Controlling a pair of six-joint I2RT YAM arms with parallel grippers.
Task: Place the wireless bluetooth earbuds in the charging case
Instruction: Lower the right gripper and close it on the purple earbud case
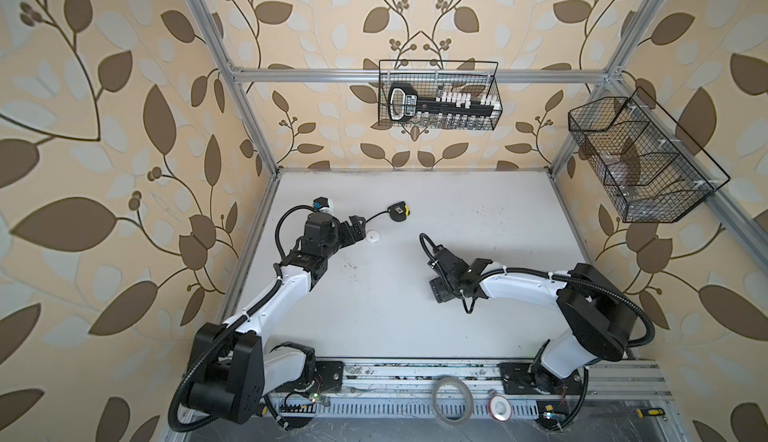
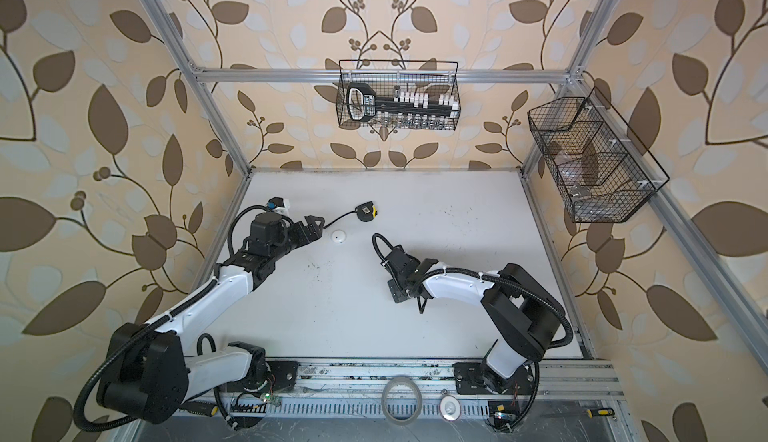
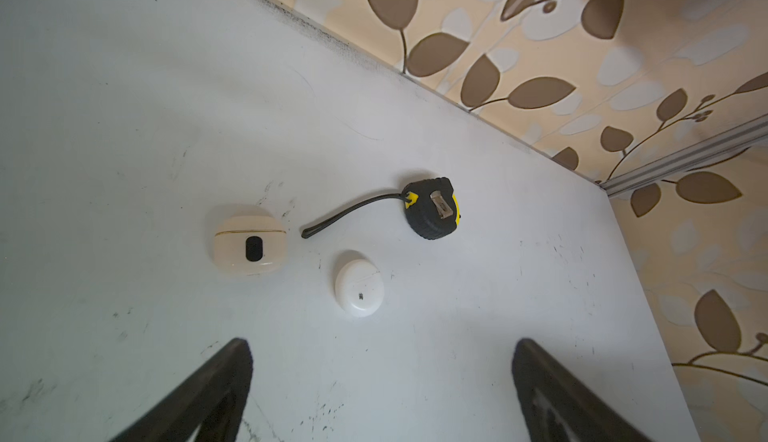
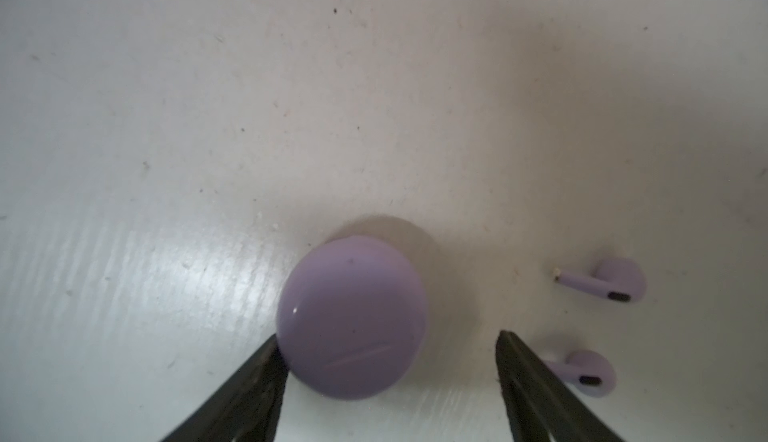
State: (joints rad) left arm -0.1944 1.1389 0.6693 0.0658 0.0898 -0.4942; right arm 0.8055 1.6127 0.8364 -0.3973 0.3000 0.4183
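While its jaws gape, the right gripper (image 4: pixel 388 334) frames the shut lavender case (image 4: pixel 353 315).
Next, likely: lift the lid; the earbuds (image 4: pixel 604 282) lie alongside.

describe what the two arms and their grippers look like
The left arm and right arm have glossy white curved link shells between bulky black joint housings. A black corrugated cable conduit runs along each arm, fastened with white zip ties. The left gripper and right gripper are black, each with two flat fingers tapering to narrow tips.
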